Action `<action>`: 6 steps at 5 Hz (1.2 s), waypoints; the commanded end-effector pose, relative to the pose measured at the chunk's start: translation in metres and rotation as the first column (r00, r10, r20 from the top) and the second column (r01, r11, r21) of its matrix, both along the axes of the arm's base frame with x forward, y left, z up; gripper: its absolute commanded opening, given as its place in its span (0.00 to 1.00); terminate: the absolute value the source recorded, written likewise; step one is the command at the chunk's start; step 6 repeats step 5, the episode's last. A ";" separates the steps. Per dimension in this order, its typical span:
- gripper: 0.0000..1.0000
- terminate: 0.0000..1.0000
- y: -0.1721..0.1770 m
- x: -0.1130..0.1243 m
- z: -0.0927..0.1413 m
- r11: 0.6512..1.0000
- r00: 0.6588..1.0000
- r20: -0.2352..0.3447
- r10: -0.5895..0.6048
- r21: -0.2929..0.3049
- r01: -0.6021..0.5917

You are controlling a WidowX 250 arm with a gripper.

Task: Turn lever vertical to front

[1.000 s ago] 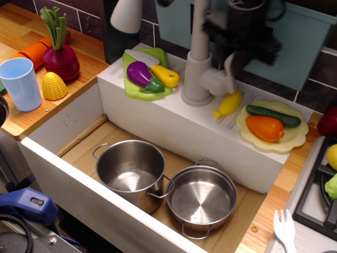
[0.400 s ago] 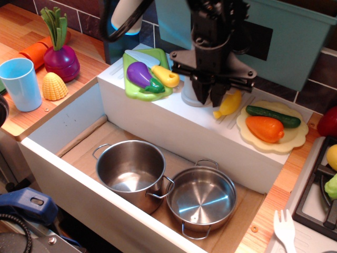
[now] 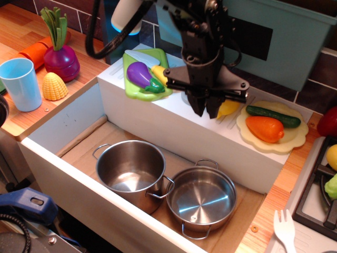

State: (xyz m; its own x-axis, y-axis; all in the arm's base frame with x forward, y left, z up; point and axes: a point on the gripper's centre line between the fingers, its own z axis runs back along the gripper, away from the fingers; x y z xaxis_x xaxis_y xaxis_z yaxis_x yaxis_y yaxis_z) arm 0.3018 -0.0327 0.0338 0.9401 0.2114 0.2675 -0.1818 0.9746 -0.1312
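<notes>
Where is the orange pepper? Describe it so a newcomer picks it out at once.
Start at the white sink ledge that runs across the middle of the counter; at its right end lies a pale yellow plate. The orange pepper is on that plate, plump and towards the front, unlike the slim dark green cucumber behind it.

Centre frame, the white sink ledge (image 3: 174, 124) is crowded: green cutting board (image 3: 138, 90) left, pale yellow plate (image 3: 295, 138) right. Two steel pots (image 3: 131, 168) fill the basin's lower middle.
</notes>
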 end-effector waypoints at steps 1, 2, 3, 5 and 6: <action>0.00 0.00 0.001 -0.012 -0.018 0.999 1.000 -0.027 -0.007 -0.046 0.006; 0.00 0.00 0.003 -0.021 -0.016 0.999 0.998 -0.056 0.012 -0.042 -0.015; 1.00 0.00 0.000 -0.032 -0.003 0.998 0.994 -0.112 0.007 -0.058 -0.014; 1.00 1.00 0.000 -0.032 -0.003 0.998 0.994 -0.112 0.007 -0.058 -0.014; 1.00 1.00 0.000 -0.032 -0.003 0.998 0.994 -0.112 0.007 -0.058 -0.014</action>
